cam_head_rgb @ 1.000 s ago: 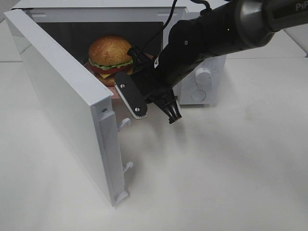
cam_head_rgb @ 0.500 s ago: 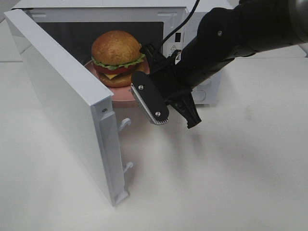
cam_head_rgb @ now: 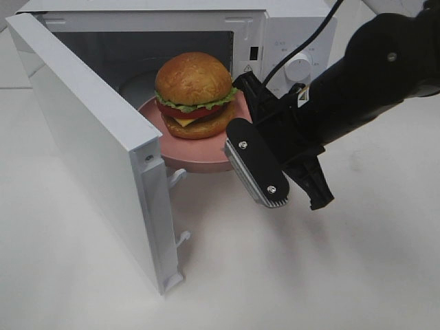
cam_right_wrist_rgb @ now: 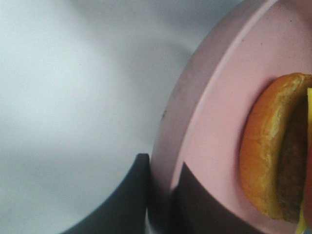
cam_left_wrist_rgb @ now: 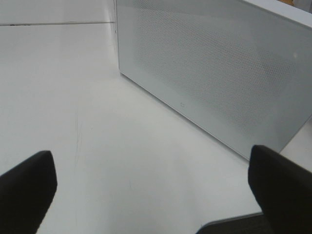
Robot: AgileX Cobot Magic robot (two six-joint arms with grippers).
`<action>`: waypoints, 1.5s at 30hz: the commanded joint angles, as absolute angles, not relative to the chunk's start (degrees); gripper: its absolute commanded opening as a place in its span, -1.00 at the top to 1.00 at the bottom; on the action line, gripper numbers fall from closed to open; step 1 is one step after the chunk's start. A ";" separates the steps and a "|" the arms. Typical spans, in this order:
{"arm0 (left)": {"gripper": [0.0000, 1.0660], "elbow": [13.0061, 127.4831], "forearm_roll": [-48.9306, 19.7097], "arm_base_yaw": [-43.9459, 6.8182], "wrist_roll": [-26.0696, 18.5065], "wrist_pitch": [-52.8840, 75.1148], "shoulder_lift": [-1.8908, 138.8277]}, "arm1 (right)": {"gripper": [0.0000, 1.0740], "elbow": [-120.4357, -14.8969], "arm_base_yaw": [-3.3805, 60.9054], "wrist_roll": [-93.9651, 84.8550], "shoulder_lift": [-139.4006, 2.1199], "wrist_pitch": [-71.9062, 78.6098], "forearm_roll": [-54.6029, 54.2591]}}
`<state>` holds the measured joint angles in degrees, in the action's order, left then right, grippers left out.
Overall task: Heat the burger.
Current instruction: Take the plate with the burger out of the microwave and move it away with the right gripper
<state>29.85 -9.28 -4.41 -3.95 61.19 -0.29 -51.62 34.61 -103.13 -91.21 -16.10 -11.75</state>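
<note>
The burger [cam_head_rgb: 193, 94] on its pink plate [cam_head_rgb: 194, 155] now sits further out of the microwave [cam_head_rgb: 275, 27] mouth than a second ago, the right gripper [cam_head_rgb: 242, 137] pinching the rim: heating seems done; left gripper [cam_left_wrist_rgb: 151, 192] gapes idle

Right wrist view: right gripper [cam_right_wrist_rgb: 161, 195] clamped on the rim of the pink plate [cam_right_wrist_rgb: 209, 122], one dark finger [cam_right_wrist_rgb: 122, 200] below the rim, the other on the plate's upper face. Burger [cam_right_wrist_rgb: 275, 151] sits on the plate just beyond the jaws; bottom bun and patty edge visible. Pale blurred surface [cam_right_wrist_rgb: 68, 83] behind.
</note>
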 commanded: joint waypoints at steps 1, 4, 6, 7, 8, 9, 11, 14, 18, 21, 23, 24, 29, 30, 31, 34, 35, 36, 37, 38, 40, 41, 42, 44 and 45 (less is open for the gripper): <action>-0.88 29.79 -9.40 -4.30 -3.72 60.85 -0.46 | 1.00 -51.11 34.38 -103.08 -88.64 -13.24 -12.03; -0.88 29.79 -9.40 -4.30 -3.72 60.85 -0.46 | 1.00 -47.78 34.38 -102.67 -84.57 -13.35 -11.63; -0.88 29.79 -9.40 -4.30 -3.72 60.85 -0.46 | 1.00 -46.87 34.38 -102.50 -83.48 -13.52 -11.63; -0.88 29.79 -9.40 -4.30 -3.72 60.85 -0.46 | 1.00 -45.44 34.38 -101.81 -81.59 -14.04 -11.23; -0.88 29.79 -9.40 -4.30 -3.72 60.85 -0.46 | 1.00 -44.63 34.38 -101.24 -80.67 -14.50 -10.49; -0.88 29.79 -9.40 -4.30 -3.72 60.85 -0.46 | 1.00 -44.63 34.38 -101.24 -80.67 -14.50 -10.49; -0.88 29.79 -9.40 -4.30 -3.72 60.85 -0.46 | 1.00 -43.14 34.38 -99.92 -78.78 -15.18 -9.22; -0.88 29.79 -9.40 -4.30 -3.72 60.85 -0.46 | 1.00 -40.79 34.38 -97.69 -76.03 -16.27 -7.28; -0.88 29.79 -9.40 -4.30 -3.72 60.85 -0.46 | 1.00 -36.84 34.38 -93.28 -70.65 -17.65 -3.38; -0.88 29.79 -9.40 -4.30 -3.72 60.85 -0.46 | 1.00 -34.26 34.38 -90.24 -66.41 -19.14 0.00; -0.88 29.79 -9.40 -4.30 -3.72 60.85 -0.46 | 1.00 -33.63 34.38 -89.38 -65.15 -19.19 0.00; -0.88 29.79 -9.40 -4.30 -3.72 60.85 -0.46 | 1.00 -32.54 34.38 -88.24 -62.85 -19.60 0.34; -0.88 29.79 -9.40 -4.30 -3.72 60.85 -0.46 | 1.00 -29.56 34.38 -87.09 -57.07 -21.66 0.46; -0.88 29.79 -9.40 -4.30 -3.72 60.85 -0.46 | 1.00 -29.56 34.38 -87.09 -57.07 -21.66 0.46; -0.88 29.79 -9.40 -4.30 -3.72 60.85 -0.46 | 1.00 -28.88 34.38 -86.75 -55.81 -22.12 0.46; -0.88 29.79 -9.40 -4.30 -3.72 60.85 -0.46 | 1.00 -26.76 34.38 -84.91 -51.05 -24.01 0.74; -0.88 29.79 -9.40 -4.30 -3.72 60.85 -0.46 | 1.00 -26.76 34.38 -84.91 -51.05 -24.01 0.74; -0.88 29.79 -9.40 -4.30 -3.72 60.85 -0.46 | 1.00 -26.36 34.38 -84.22 -49.85 -24.41 1.32; -0.88 29.79 -9.40 -4.30 -3.72 60.85 -0.46 | 1.00 -26.36 34.38 -84.22 -49.85 -24.41 1.32; -0.88 29.79 -9.40 -4.30 -3.72 60.85 -0.46 | 1.00 -25.78 34.38 -82.56 -47.78 -25.78 2.23; -0.88 29.79 -9.40 -4.30 -3.72 60.85 -0.46 | 1.00 -25.55 34.38 -80.84 -45.95 -27.27 3.44; -0.88 29.79 -9.40 -4.30 -3.72 60.85 -0.46 | 1.00 -25.38 34.38 -79.07 -44.00 -28.71 4.13; -0.88 29.79 -9.40 -4.30 -3.72 60.85 -0.46 | 1.00 -25.38 34.38 -79.07 -44.00 -28.71 4.13; -0.88 29.79 -9.40 -4.30 -3.72 60.85 -0.46 | 1.00 -25.32 34.38 -78.27 -43.14 -29.28 4.58; -0.88 29.79 -9.40 -4.30 -3.72 60.85 -0.46 | 1.00 -25.04 34.38 -76.95 -41.60 -30.31 4.98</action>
<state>29.85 -9.28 -4.41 -3.95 61.19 -0.29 -24.81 34.61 -77.75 -42.57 -33.23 4.13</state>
